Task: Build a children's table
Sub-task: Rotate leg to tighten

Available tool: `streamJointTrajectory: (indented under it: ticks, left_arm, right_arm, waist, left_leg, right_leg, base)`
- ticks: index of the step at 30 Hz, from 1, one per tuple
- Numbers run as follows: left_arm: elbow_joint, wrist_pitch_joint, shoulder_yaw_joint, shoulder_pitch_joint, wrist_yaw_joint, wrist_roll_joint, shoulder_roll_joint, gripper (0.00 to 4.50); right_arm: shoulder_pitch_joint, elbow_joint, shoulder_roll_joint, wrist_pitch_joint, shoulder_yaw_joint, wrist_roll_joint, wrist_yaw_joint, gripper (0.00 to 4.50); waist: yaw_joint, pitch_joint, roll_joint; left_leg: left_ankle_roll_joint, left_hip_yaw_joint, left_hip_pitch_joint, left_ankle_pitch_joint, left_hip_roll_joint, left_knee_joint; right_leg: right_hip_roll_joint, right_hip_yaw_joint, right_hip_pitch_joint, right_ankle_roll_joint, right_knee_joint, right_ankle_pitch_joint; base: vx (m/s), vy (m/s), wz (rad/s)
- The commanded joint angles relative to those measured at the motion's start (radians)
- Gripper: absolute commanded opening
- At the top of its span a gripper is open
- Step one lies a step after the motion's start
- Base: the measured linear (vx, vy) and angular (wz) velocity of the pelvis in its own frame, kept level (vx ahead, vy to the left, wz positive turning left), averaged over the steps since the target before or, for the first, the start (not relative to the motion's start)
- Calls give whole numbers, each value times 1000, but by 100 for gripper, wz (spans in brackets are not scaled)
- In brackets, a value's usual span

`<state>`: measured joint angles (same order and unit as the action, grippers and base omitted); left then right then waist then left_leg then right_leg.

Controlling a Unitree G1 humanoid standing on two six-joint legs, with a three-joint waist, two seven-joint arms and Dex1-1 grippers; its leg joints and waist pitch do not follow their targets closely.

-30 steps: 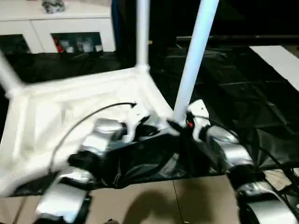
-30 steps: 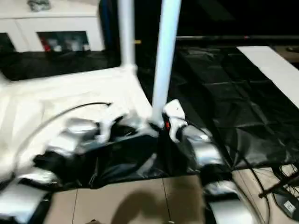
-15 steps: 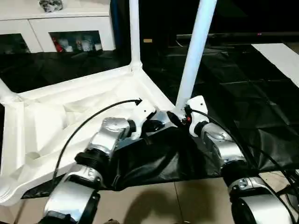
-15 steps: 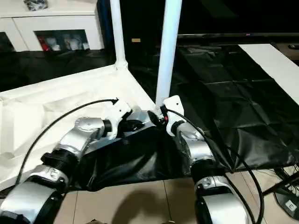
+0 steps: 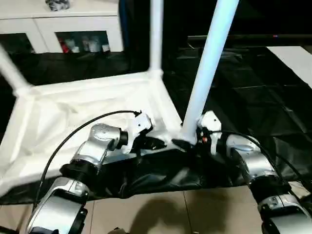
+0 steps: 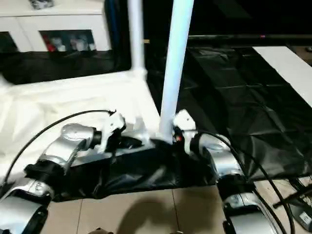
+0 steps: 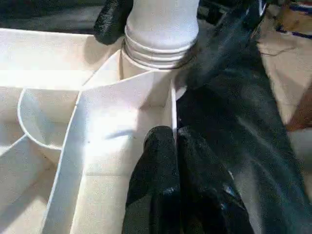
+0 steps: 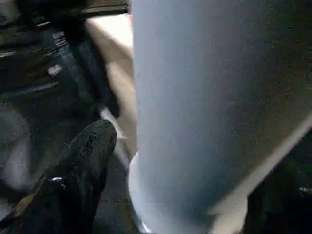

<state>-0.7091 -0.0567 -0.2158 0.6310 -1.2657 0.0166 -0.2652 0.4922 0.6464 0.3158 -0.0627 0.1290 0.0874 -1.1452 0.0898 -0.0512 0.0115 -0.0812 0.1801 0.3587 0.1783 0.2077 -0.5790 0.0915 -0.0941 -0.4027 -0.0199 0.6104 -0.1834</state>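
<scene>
Black sheeting (image 5: 253, 87) covers the work surface; white cabinet (image 5: 73, 29) behind. Upturned children's table (image 5: 87, 107) lies on it. My left gripper (image 7: 175, 161) pinched shut at its rim; right gripper (image 5: 187, 141) spread around near leg (image 5: 204, 73).

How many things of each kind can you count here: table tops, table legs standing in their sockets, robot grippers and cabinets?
Table top: 1
Table legs: 3 (near leg, far leg, left leg)
Grippers: 2 (left gripper, right gripper)
White cabinet: 1
Total: 7
</scene>
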Motion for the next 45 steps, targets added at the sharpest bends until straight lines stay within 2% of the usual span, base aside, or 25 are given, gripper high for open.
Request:
streamJointTrajectory:
  ticks: [1,4,6,9,10,16,19,20,22,23,24,25,28,29,31,33,34,35,36,39,40,45]
  left_arm:
    - [50,15,-13,11,-12,-31,24,0]
    - [65,5,-14,4,-34,-40,13,0]
    - [75,-3,-16,0,-50,-48,6,0]
    - [77,-2,-13,-3,-56,-48,5,0]
    - [78,-3,-13,-3,-57,-49,5,0]
    - [75,-24,-1,0,-20,-46,18,0]
    - [56,-50,11,11,67,-34,47,0]
    - [44,-61,13,18,102,-24,58,0]
    - [18,-77,18,33,170,-8,82,0]
    - [-20,-106,29,58,262,6,118,0]
    - [-35,-116,35,69,296,10,132,0]
    - [-63,-131,46,89,361,15,158,0]
    - [-98,-135,54,115,427,19,188,0]
    - [-133,-131,61,138,482,22,217,0]
    - [-148,-124,64,148,515,27,230,0]
    - [-148,-111,54,147,498,32,233,0]
    - [-150,-107,54,148,491,34,237,0]
    - [-150,-107,54,148,491,34,237,0]
    - [-147,-100,50,145,470,34,237,0]
    - [-124,-66,39,128,406,26,220,0]
    - [-125,-55,36,124,390,23,213,0]
    - [-77,-32,23,89,268,-4,167,0]
  right_arm:
    - [-16,-52,-28,18,83,22,-107,352]
    - [-29,-83,-12,47,99,34,-156,347]
    - [-36,-95,-6,53,108,34,-171,320]
    - [-40,-101,-7,55,108,30,-179,305]
    - [-40,-105,-6,58,108,31,-182,281]
    - [-45,-128,-18,88,105,34,-163,266]
    - [-26,-92,-67,113,72,14,-31,266]
    - [-11,-60,-90,120,58,-3,42,266]
    - [14,-7,-125,126,36,-26,157,265]
    - [43,54,-166,133,16,-52,287,264]
    - [52,73,-179,135,11,-60,328,264]
    - [70,109,-203,134,5,-79,410,264]
    - [97,155,-237,140,-6,-96,522,264]
    - [124,192,-271,141,-17,-99,603,264]
    - [134,205,-287,133,-19,-101,624,264]
    - [135,202,-297,101,-15,-104,609,264]
    - [141,211,-305,89,-21,-107,606,299]
    - [141,211,-305,89,-21,-107,606,299]
    - [147,216,-312,93,-35,-90,593,320]
    - [143,200,-302,115,-39,-69,549,344]
    - [143,199,-292,106,-31,-70,542,370]
    - [112,146,-216,34,5,-72,409,370]
  waist:
    - [1,64,-5]
    - [2,65,-6]
    - [3,65,-6]
    - [3,65,-7]
    - [2,64,-7]
    - [3,65,-7]
    - [1,62,-7]
    - [-4,60,-9]
    - [-9,57,-7]
    - [-11,56,-8]
    - [-19,54,-5]
    - [-22,55,-8]
    - [-27,58,-7]
    - [-31,60,-4]
    - [-30,62,-4]
    - [-27,64,-6]
    - [-26,65,-2]
    - [-27,65,-4]
    - [-27,66,-6]
    - [-27,64,-4]
    - [-28,64,-5]
    - [-28,68,-6]
  left_leg:
    - [90,-2,-4,217,30,61]
    - [85,-2,-2,207,29,61]
    - [85,-3,-2,199,29,61]
    - [85,-2,-1,196,28,60]
    - [83,-2,-2,199,28,61]
    - [80,-3,-2,193,27,61]
    - [70,-3,-2,202,26,63]
    - [57,-4,-4,220,25,65]
    - [37,-5,-8,250,22,66]
    - [29,-7,-9,257,22,69]
    - [7,-10,-14,284,20,70]
    - [4,-10,-16,288,18,70]
    - [19,-10,-8,275,16,68]
    - [22,-8,-9,266,16,67]
    - [27,-7,-10,254,15,65]
    - [45,-5,-6,234,14,63]
    - [53,-6,-3,216,15,62]
    - [57,-4,-3,211,15,61]
    - [63,-4,-2,204,15,61]
    - [65,-5,-3,223,17,64]
    - [64,-5,-3,221,17,64]
    - [85,-5,4,178,19,61]
  right_leg:
    - [55,52,57,-235,-77,-193]
    - [56,52,58,-236,-75,-190]
    - [56,51,58,-234,-75,-184]
    - [57,51,57,-235,-75,-186]
    - [56,51,56,-233,-76,-195]
    - [56,51,57,-228,-75,-193]
    - [56,51,56,-221,-78,-222]
    - [57,51,54,-209,-83,-265]
    - [59,50,51,-191,-91,-339]
    - [59,50,50,-181,-94,-361]
    - [57,47,46,-167,-98,-412]
    - [57,48,46,-153,-102,-427]
    - [57,50,50,-156,-101,-380]
    - [55,52,48,-165,-99,-348]
    - [54,51,50,-179,-95,-307]
    - [55,51,54,-189,-92,-266]
    - [55,51,57,-196,-88,-234]
    - [54,51,56,-200,-87,-222]
    - [54,50,58,-206,-85,-211]
    - [55,49,58,-205,-88,-244]
    - [55,50,58,-204,-88,-242]
    - [56,49,64,-227,-78,-162]
  base:
    - [0,0,0]
    - [0,0,0]
    - [0,0,0]
    - [0,0,0]
    - [0,0,0]
    - [0,0,0]
    - [0,0,0]
    - [0,0,0]
    - [0,0,0]
    - [0,0,0]
    - [0,0,0]
    - [0,0,0]
    - [0,0,0]
    - [0,0,0]
    - [0,0,0]
    - [0,0,0]
    - [0,0,0]
    - [0,0,0]
    - [0,0,0]
    - [0,0,0]
    - [0,0,0]
    - [0,0,0]
